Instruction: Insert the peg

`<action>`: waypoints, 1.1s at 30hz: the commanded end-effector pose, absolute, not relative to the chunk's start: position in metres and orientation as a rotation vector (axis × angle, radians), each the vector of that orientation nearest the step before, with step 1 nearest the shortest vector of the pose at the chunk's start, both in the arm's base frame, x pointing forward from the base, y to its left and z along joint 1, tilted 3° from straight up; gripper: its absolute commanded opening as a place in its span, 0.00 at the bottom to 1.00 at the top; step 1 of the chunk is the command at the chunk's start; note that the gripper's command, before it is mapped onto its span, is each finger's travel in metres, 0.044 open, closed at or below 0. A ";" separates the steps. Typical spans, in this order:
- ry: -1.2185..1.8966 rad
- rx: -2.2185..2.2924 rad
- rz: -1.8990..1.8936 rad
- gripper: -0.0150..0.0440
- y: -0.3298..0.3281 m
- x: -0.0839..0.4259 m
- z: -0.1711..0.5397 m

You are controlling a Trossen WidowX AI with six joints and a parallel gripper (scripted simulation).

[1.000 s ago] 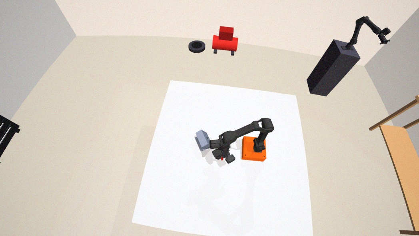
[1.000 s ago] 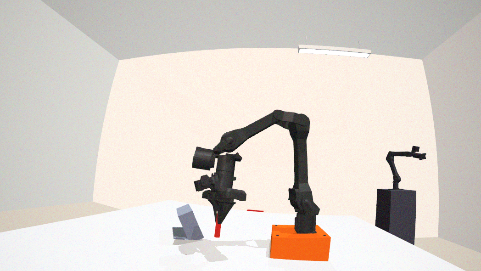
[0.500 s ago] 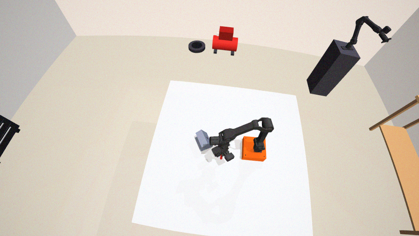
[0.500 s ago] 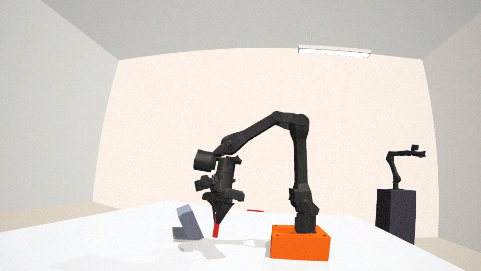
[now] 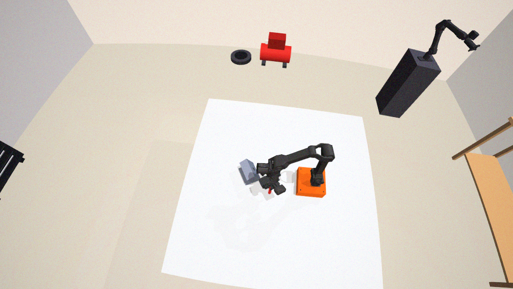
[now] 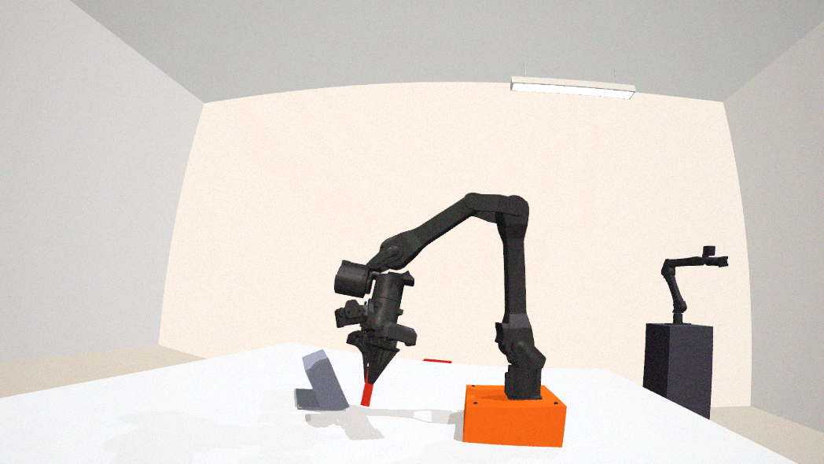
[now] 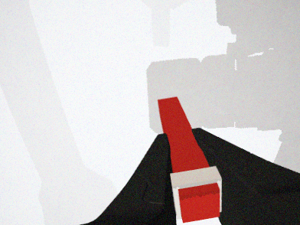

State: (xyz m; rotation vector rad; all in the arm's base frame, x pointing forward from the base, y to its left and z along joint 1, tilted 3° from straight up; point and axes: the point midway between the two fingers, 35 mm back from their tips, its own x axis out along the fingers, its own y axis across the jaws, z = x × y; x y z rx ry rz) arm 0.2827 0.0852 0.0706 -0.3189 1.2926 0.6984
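Note:
The red flat-sided peg (image 5: 269,190) (image 6: 366,395) (image 7: 170,111) has a pale band near its top end, seen in the wrist view. My gripper (image 6: 369,379) (image 7: 179,139) is shut on the peg. The peg's lower end points down and tilts slightly towards the panel side in the exterior view; it appears just above the table. The grey-blue sloped panel (image 5: 246,169) (image 6: 329,381) stands left of the peg, apart from it. A small dark spot on its robot-facing side in the top camera looks like the hole (image 5: 253,168). The hole's shape is too small to tell.
The orange base block (image 5: 304,190) (image 6: 513,423) carries my arm, right of the peg. The white table top (image 5: 222,125) (image 6: 173,426) lies under everything. A dark pedestal (image 5: 405,85) (image 6: 683,369) with another arm, a red tank (image 5: 275,53) and a tyre (image 5: 241,57) stand beyond it.

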 end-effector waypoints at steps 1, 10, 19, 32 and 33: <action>1.280 -0.306 0.707 0.25 0.082 0.284 0.069; 1.251 -0.277 0.714 0.25 0.074 0.287 0.068; 1.220 -0.251 0.721 0.25 0.067 0.290 0.067; 1.171 -0.216 0.727 0.25 0.055 0.295 0.065; 1.167 -0.214 0.727 0.25 0.054 0.295 0.065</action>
